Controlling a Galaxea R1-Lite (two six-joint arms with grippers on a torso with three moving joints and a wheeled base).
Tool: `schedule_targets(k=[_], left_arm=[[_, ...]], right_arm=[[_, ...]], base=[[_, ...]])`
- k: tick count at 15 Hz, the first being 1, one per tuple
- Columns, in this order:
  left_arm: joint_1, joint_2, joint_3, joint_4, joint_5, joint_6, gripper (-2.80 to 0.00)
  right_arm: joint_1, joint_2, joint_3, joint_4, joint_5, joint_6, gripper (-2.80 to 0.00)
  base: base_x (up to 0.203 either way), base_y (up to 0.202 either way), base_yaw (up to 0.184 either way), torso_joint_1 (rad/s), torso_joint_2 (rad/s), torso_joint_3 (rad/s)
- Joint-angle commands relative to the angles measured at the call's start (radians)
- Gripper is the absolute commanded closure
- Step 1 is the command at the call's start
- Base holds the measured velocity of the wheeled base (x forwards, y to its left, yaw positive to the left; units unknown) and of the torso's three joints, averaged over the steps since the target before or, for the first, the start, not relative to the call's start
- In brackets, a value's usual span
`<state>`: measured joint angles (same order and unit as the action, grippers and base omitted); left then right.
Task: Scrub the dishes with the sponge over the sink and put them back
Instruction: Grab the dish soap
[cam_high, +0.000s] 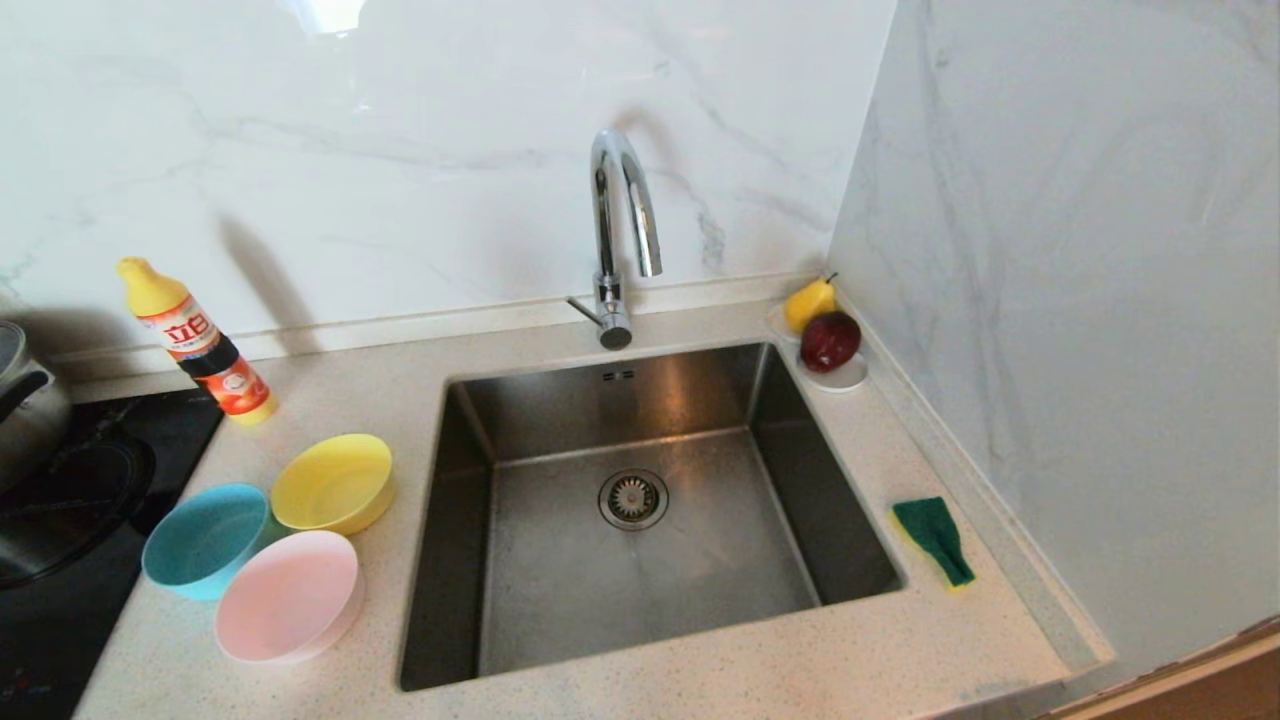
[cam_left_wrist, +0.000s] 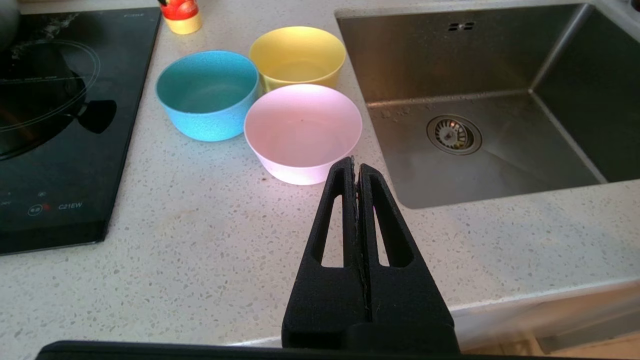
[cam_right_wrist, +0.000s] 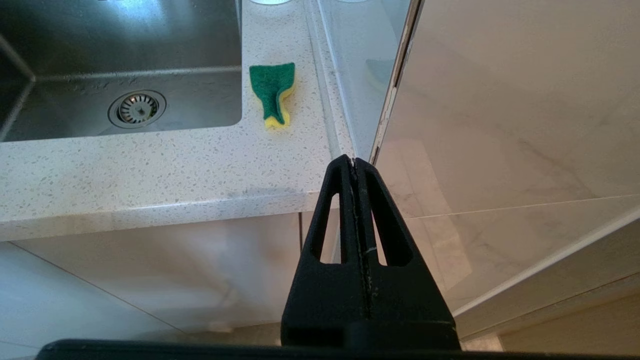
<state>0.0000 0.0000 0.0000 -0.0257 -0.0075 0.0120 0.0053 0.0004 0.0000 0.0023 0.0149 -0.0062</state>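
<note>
Three bowls stand together on the counter left of the sink (cam_high: 480, 560): a yellow bowl (cam_high: 333, 483), a teal-blue bowl (cam_high: 205, 540) and a pale pink bowl (cam_high: 289, 596). The left wrist view shows the same yellow bowl (cam_left_wrist: 297, 56), teal-blue bowl (cam_left_wrist: 207, 94) and pink bowl (cam_left_wrist: 303, 131). The sponge (cam_high: 934, 540), green face up, lies on the counter right of the sink; it is the sponge (cam_right_wrist: 272, 93) in the right wrist view. My left gripper (cam_left_wrist: 355, 162) is shut and empty, held back near the counter's front edge. My right gripper (cam_right_wrist: 353, 161) is shut and empty, off the counter's front right corner. Neither arm shows in the head view.
A chrome faucet (cam_high: 620, 230) arches over the sink's back. A detergent bottle (cam_high: 195, 342) stands behind the bowls. A black cooktop (cam_high: 70, 520) with a steel pot (cam_high: 25, 400) is at far left. A white saucer (cam_high: 850, 377) with a pear and a red fruit sits back right. A marble wall (cam_high: 1080, 300) borders the right.
</note>
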Motion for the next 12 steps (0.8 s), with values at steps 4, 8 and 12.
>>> schedule_targets(k=[4, 8, 12], left_arm=[[0.0, 0.002, 0.018, 0.0, 0.0, 0.0, 0.0], [0.0, 0.002, 0.018, 0.0, 0.0, 0.0, 0.0], [0.0, 0.002, 0.018, 0.0, -0.002, 0.0, 0.0]], right_arm=[[0.0, 0.0, 0.0, 0.001, -0.001, 0.003, 0.0], [0.001, 0.0, 0.0, 0.001, 0.0, 0.003, 0.0], [0.001, 0.0, 0.0, 0.001, 0.0, 0.003, 0.0]], base=[[0.0, 0.0, 0.0, 0.0, 0.0, 0.0], [0.0, 0.0, 0.0, 0.0, 0.0, 0.0], [0.0, 0.0, 0.0, 0.0, 0.0, 0.0]])
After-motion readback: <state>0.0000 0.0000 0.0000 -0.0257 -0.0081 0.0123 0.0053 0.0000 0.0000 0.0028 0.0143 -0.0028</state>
